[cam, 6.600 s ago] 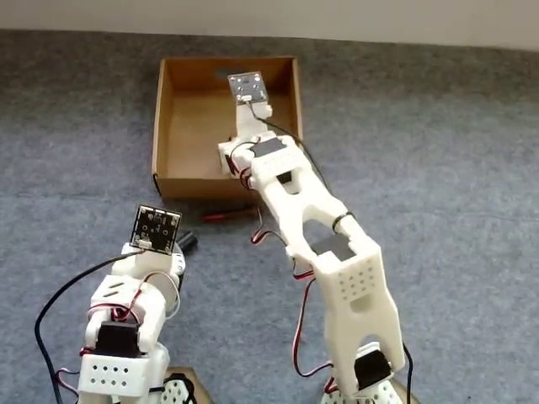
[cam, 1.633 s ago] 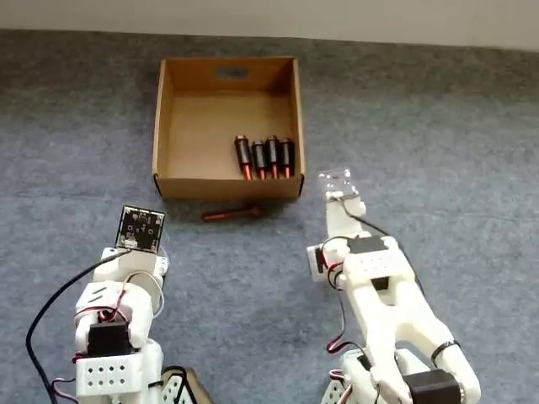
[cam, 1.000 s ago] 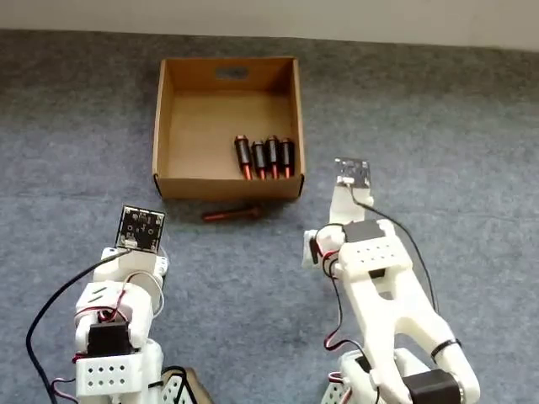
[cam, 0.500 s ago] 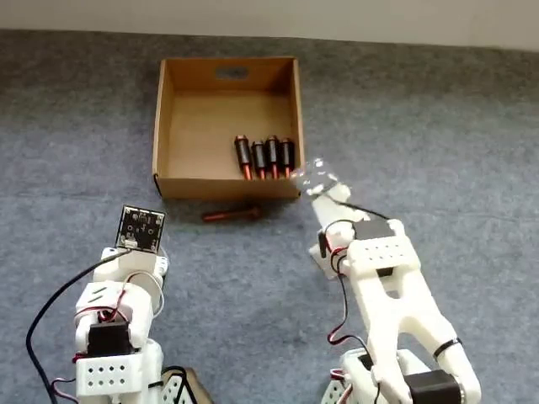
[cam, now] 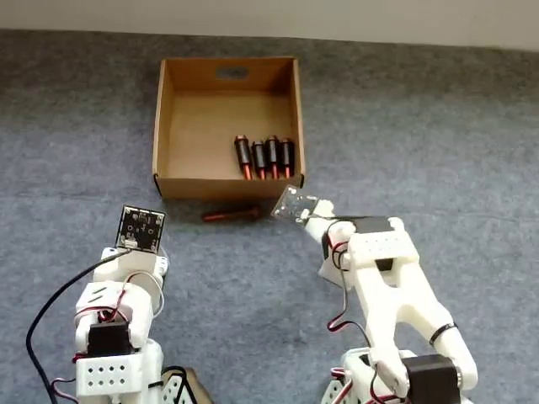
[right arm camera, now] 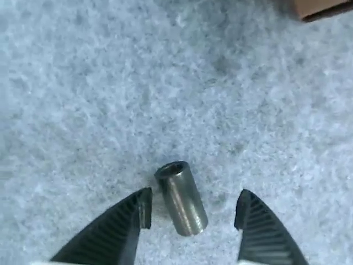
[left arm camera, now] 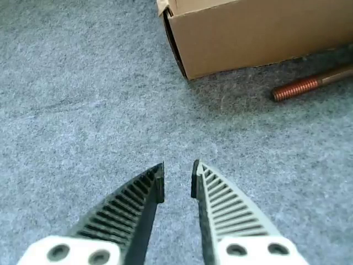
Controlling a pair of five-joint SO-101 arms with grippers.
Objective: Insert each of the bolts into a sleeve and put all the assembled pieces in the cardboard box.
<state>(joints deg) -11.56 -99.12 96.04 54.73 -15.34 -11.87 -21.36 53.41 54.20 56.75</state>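
Observation:
The cardboard box (cam: 166, 126) stands at the back with several assembled pieces (cam: 265, 157) lying side by side in it. A loose copper-red bolt (cam: 232, 214) (left arm camera: 309, 85) lies on the carpet just in front of the box. A dark sleeve (right arm camera: 182, 199) lies on its side on the carpet, and my right gripper (right arm camera: 193, 207) is open with a finger on either side of it, not touching. The right arm (cam: 295, 207) is by the box's front right corner. My left gripper (left arm camera: 177, 179) hovers over bare carpet, open only a crack and holding nothing, short of the box's corner (left arm camera: 187, 61).
Grey carpet covers the whole table. The left arm (cam: 139, 229) sits low at the front left, well back from the box. Open carpet lies to the right of the box and between the two arms.
The right arm has pulled back from over the box to its front right corner. The left arm has shifted slightly left and its gripper has opened a crack; the loose bolt and the pieces in the box have not moved.

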